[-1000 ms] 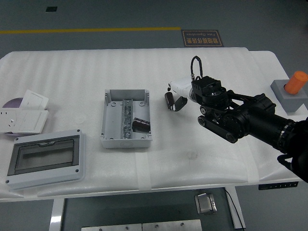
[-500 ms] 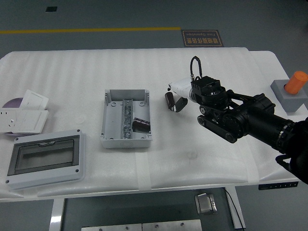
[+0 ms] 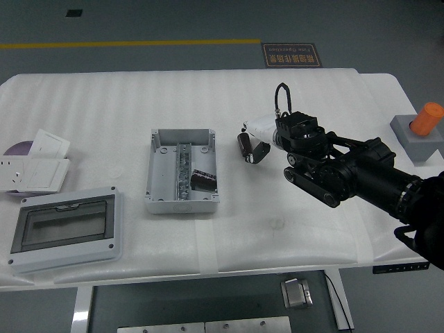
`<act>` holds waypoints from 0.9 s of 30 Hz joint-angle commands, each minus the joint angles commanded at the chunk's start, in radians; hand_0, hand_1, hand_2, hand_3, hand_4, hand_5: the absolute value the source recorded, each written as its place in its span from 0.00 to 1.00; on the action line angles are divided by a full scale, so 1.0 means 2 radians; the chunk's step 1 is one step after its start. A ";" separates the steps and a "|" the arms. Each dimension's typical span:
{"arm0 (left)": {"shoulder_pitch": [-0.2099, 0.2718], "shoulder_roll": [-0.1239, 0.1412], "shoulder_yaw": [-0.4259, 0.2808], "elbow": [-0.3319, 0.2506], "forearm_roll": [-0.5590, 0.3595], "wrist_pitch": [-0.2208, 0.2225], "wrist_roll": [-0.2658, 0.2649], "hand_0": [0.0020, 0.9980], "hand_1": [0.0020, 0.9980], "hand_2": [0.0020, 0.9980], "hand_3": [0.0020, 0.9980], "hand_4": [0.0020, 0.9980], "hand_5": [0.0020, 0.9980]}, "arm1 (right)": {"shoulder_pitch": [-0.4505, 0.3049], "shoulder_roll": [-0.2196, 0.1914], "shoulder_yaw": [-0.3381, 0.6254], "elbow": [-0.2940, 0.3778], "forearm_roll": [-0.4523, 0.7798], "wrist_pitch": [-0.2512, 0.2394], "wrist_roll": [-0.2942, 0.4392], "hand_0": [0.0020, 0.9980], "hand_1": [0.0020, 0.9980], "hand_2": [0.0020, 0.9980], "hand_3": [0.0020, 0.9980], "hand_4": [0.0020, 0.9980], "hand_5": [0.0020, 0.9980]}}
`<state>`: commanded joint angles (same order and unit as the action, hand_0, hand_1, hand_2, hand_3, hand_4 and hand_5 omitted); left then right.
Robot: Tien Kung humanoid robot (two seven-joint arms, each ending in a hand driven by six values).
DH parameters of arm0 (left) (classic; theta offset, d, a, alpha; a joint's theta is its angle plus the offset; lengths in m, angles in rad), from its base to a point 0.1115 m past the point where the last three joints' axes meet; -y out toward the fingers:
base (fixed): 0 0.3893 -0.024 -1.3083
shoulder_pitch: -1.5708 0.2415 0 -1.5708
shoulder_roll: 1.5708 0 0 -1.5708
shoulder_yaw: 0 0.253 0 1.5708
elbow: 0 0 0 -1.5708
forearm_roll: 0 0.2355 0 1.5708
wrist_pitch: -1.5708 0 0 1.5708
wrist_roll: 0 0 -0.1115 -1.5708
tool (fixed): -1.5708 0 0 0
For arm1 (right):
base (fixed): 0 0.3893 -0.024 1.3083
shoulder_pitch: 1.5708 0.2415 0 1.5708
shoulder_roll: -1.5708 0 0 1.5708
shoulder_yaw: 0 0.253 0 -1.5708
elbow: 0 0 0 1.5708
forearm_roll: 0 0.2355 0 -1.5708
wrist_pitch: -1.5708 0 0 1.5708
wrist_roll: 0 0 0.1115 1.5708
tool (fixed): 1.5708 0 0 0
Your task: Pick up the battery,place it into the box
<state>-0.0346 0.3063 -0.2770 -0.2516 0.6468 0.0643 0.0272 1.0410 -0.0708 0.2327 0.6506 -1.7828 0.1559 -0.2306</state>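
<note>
The white table (image 3: 291,229) fills most of the frame. At centre left on it sits the open grey box (image 3: 180,170), and a dark cylindrical battery (image 3: 203,179) lies in its right half beside a metal rail. The right hand (image 3: 258,139), reaching in from the lower right, is just right of centre, apart from the box's right wall, and its curled fingers (image 3: 259,150) grip a second dark battery (image 3: 245,145) held above the table. Against half a second ago, hand and battery have barely shifted, perhaps slightly downward.
</note>
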 joint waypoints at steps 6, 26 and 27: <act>-0.002 0.000 -0.003 -0.002 0.005 0.000 0.000 0.62 0.65 0.36 0.58 0.50 0.47 | -0.001 -0.001 0.006 -0.005 -0.004 0.002 0.001 0.79 0.80 0.78 0.87 0.76 0.41; -0.001 -0.001 -0.005 -0.005 0.013 0.000 0.000 0.62 0.65 0.36 0.57 0.50 0.47 | -0.008 0.002 0.014 -0.004 -0.010 0.008 0.003 0.77 0.77 0.74 0.79 0.59 0.31; -0.001 -0.001 -0.005 -0.005 0.013 0.000 0.000 0.62 0.65 0.36 0.57 0.50 0.47 | -0.009 0.002 0.014 -0.004 -0.010 0.007 0.003 0.77 0.77 0.74 0.79 0.59 0.31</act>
<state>-0.0368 0.3048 -0.2874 -0.2621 0.6735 0.0649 0.0265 1.0230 -0.0675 0.2608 0.6426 -1.8028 0.1709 -0.2244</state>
